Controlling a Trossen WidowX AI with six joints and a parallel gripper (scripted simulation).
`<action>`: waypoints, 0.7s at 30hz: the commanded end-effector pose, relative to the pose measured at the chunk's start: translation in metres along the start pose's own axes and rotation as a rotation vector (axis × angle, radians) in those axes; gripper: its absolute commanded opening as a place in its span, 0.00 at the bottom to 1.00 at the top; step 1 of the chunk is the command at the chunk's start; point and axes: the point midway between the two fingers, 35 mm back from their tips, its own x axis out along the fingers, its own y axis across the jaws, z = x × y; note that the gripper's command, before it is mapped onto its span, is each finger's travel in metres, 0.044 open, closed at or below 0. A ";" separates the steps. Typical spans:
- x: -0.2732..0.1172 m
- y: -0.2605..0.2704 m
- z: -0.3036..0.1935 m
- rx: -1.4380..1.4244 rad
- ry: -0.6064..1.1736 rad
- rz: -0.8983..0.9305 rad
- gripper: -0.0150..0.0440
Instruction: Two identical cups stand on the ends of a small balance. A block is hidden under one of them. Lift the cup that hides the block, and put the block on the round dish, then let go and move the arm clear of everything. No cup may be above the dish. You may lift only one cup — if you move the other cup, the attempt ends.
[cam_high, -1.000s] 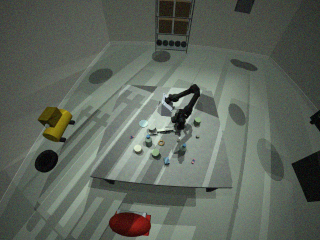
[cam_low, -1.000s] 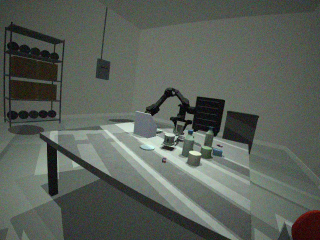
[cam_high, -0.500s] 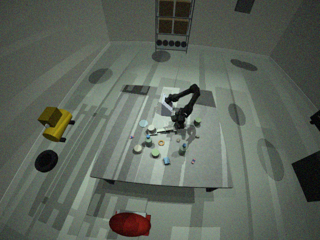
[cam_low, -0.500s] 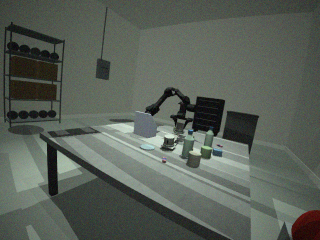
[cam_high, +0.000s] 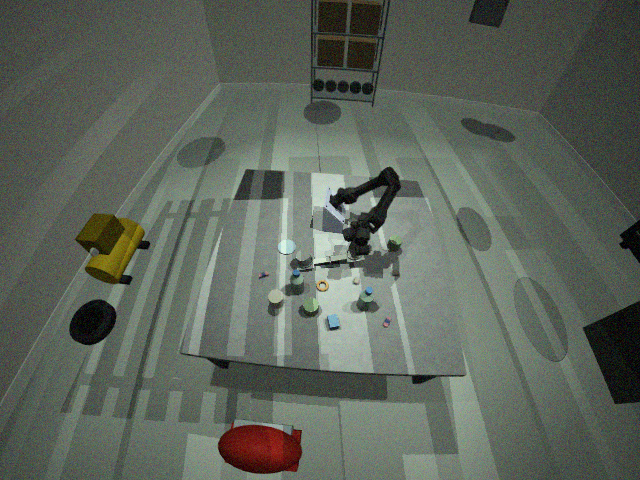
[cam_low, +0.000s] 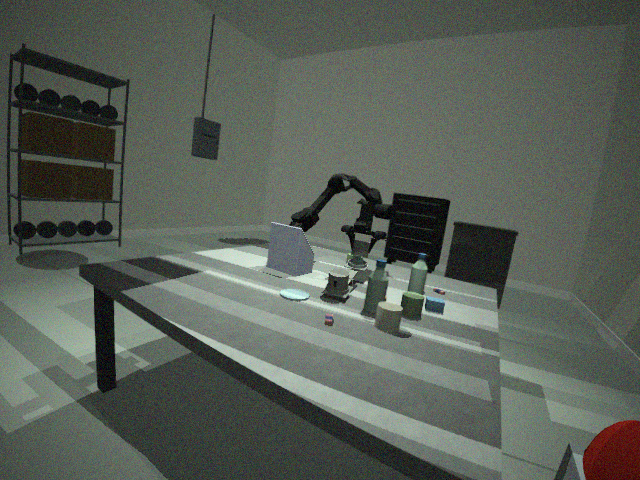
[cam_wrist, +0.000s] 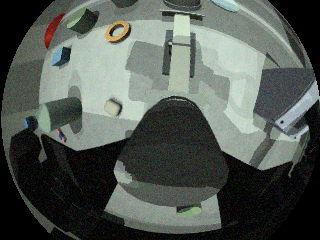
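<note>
My gripper (cam_high: 359, 251) (cam_low: 360, 251) (cam_wrist: 172, 148) is shut on one grey cup (cam_low: 361, 246) (cam_wrist: 171, 132), held upright just above its end of the balance (cam_high: 336, 259) (cam_wrist: 181, 55). In the exterior view a gap shows between this cup and the raised pan (cam_low: 356, 265) below it. The other cup (cam_high: 303, 257) (cam_low: 338, 282) (cam_wrist: 182, 4) stands on the far end, which sits lower. The round dish (cam_high: 286, 246) (cam_low: 294, 294) (cam_wrist: 226, 4) lies beyond that far end, with nothing on it. No block can be made out on the raised pan; the held cup hides much of it in the wrist view.
A pale angled panel (cam_high: 334, 211) (cam_low: 289, 249) (cam_wrist: 285, 92) stands beside the balance. Two bottles (cam_high: 296, 282) (cam_high: 366, 299), an orange ring (cam_high: 322, 290), green cylinders (cam_high: 310, 306) (cam_high: 394, 242), a beige cylinder (cam_high: 275, 297), a blue block (cam_high: 332, 321) and a small pale piece (cam_high: 356, 281) (cam_wrist: 113, 107) stand around.
</note>
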 end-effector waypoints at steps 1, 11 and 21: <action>-0.009 0.001 -0.002 -0.009 0.001 0.012 0.25; -0.022 0.000 -0.002 -0.009 0.003 0.012 0.25; -0.034 -0.002 -0.004 -0.008 0.006 0.013 0.25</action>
